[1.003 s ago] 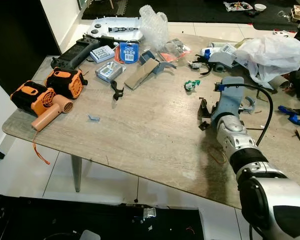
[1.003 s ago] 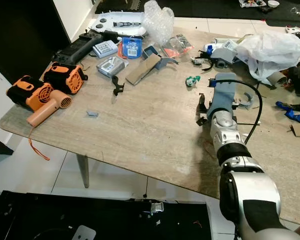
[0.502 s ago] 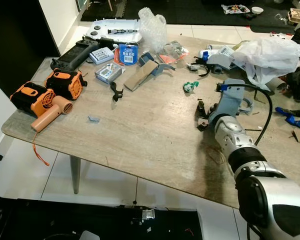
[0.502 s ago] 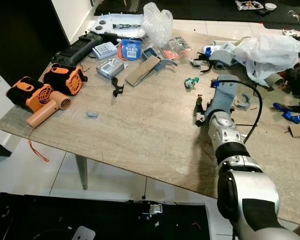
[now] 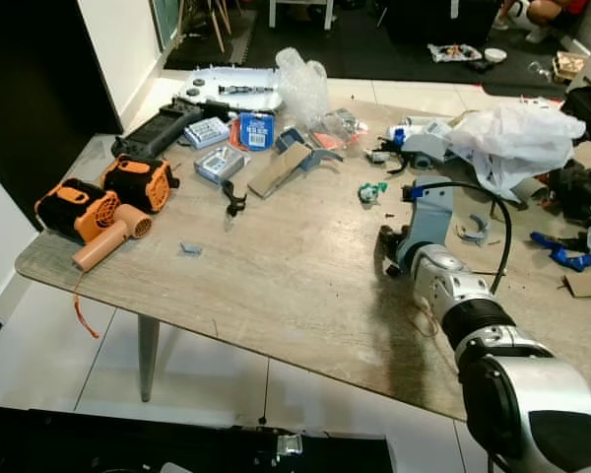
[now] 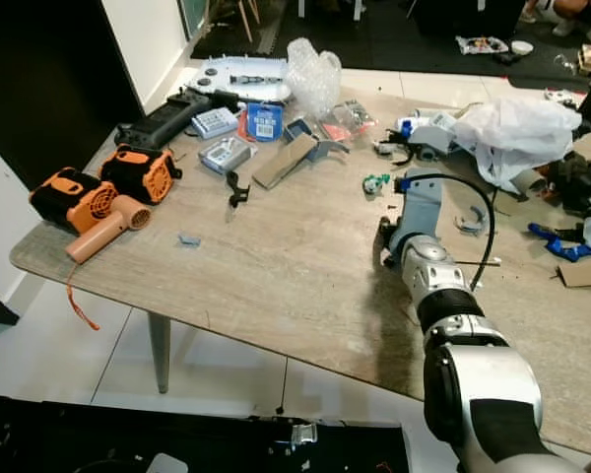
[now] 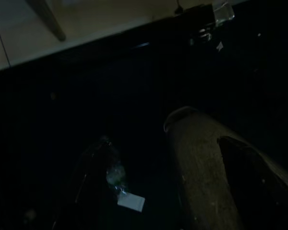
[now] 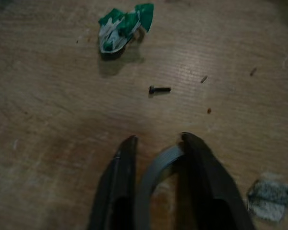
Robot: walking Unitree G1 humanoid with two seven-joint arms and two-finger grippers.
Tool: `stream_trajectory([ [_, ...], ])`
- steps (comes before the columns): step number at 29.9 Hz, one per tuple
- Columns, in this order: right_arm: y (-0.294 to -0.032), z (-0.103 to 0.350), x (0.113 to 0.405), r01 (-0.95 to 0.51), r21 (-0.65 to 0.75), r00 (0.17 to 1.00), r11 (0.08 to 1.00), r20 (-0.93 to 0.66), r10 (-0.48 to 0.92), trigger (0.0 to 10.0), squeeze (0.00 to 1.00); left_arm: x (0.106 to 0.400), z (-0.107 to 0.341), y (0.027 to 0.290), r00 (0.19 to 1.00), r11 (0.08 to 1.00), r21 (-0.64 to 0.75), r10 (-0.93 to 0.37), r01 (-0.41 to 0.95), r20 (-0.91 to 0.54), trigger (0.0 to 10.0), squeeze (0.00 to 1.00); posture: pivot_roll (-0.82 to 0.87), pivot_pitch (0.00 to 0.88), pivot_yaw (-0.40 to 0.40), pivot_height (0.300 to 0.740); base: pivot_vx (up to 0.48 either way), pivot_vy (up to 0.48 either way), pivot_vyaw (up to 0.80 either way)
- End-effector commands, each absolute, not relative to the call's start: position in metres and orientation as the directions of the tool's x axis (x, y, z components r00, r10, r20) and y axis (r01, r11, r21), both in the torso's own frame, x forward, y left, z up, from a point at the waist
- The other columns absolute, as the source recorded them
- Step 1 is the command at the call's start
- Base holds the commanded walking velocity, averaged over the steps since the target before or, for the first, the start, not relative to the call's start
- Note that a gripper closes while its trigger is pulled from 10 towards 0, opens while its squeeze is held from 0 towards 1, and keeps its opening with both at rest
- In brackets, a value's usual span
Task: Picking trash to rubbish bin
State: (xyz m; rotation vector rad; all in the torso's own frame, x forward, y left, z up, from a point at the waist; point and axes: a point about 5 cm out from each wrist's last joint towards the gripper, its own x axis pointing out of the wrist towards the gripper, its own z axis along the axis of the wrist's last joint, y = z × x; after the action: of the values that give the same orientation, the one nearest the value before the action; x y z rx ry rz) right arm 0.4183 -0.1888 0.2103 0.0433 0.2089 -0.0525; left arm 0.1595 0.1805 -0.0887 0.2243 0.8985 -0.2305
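Wood-grain table [image 5: 276, 286] carries a scatter of tools and litter. The right gripper [image 8: 156, 153] hovers low over it near the middle, its fingers [image 8: 120, 187] apart with a curved grey strip [image 8: 151, 177] showing between them. Just beyond the fingertips lies a small black screw [image 8: 159, 89], and a little farther from the gripper a crumpled green-and-white wrapper [image 5: 371, 191]. A grey fluff scrap [image 8: 270, 195] lies beside the gripper. White plastic bag [image 5: 517, 138] rests at the table's far side. The left gripper [image 7: 206, 167] hangs in shadow above dark floor; whether its fingers are closed cannot be told.
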Motion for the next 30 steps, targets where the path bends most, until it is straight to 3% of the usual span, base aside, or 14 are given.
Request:
stream_trajectory([
  [1,-0.190,0.189,0.413,0.064,0.043,0.955,0.997,-0.293,-0.049,0.0,0.00,0.093,-0.115,0.184,0.340,0.957,0.018,-0.086,0.291,-0.936,10.0,0.00,-0.02,0.202,-0.002,0.740,0.000,0.000,0.00],
  [9,-0.185,0.192,0.414,0.028,0.078,0.959,0.997,-0.282,-0.005,0.0,0.00,0.093,-0.114,0.188,0.331,0.960,0.024,-0.074,0.280,-0.941,10.0,0.00,-0.03,0.163,0.005,0.740,0.000,0.000,0.00],
  [14,-0.180,0.207,0.418,-0.037,0.270,0.982,0.962,-0.171,0.085,0.0,0.00,0.099,-0.113,0.189,0.331,0.960,0.027,-0.069,0.279,-0.941,10.0,0.00,-0.04,0.132,0.012,0.740,0.000,0.000,0.00],
  [19,-0.179,0.213,0.418,-0.083,0.349,0.985,0.933,-0.111,0.129,0.0,0.00,0.103,-0.112,0.189,0.338,0.960,0.029,-0.071,0.280,-0.938,10.0,0.00,-0.04,0.118,0.016,0.740,0.000,0.000,0.00],
  [21,-0.175,0.229,0.419,-0.204,0.432,0.977,0.879,0.031,0.212,0.0,0.00,0.107,-0.111,0.188,0.344,0.959,0.027,-0.075,0.282,-0.936,10.0,0.00,-0.05,0.109,0.018,0.740,0.000,0.000,0.00],
  [23,-0.170,0.253,0.415,-0.429,0.550,0.903,0.717,0.276,0.329,0.0,0.00,0.111,-0.110,0.186,0.353,0.959,0.019,-0.086,0.283,-0.932,10.0,0.00,-0.05,0.103,0.018,0.740,0.000,0.000,0.00],
  [24,-0.170,0.253,0.415,-0.429,0.550,0.903,0.717,0.276,0.329,0.0,0.00,0.111,-0.110,0.186,0.353,0.959,0.019,-0.086,0.283,-0.932,10.0,0.00,-0.05,0.103,0.018,0.740,0.000,0.000,0.00],
  [25,-0.167,0.256,0.412,-0.500,0.573,0.866,0.649,0.341,0.367,0.7,0.00,0.112,-0.110,0.185,0.357,0.960,0.015,-0.090,0.280,-0.930,10.0,0.00,-0.05,0.100,0.016,0.740,0.000,0.000,0.00],
  [26,-0.162,0.258,0.404,-0.611,0.572,0.791,0.547,0.440,0.424,4.7,0.00,0.115,-0.110,0.184,0.362,0.961,0.010,-0.094,0.275,-0.928,10.0,0.00,-0.06,0.094,0.015,0.740,0.000,0.000,0.00],
  [29,-0.159,0.256,0.398,-0.671,0.553,0.742,0.494,0.492,0.456,4.7,0.00,0.116,-0.109,0.184,0.364,0.962,0.009,-0.095,0.272,-0.926,10.0,0.00,-0.06,0.094,0.015,0.740,0.000,0.000,0.00],
  [30,-0.141,0.245,0.383,-0.762,0.509,0.646,0.401,0.541,0.539,10.0,0.00,0.117,-0.109,0.184,0.364,0.963,0.009,-0.094,0.271,-0.926,10.0,0.00,-0.06,0.087,0.017,0.740,0.000,0.000,0.00],
])
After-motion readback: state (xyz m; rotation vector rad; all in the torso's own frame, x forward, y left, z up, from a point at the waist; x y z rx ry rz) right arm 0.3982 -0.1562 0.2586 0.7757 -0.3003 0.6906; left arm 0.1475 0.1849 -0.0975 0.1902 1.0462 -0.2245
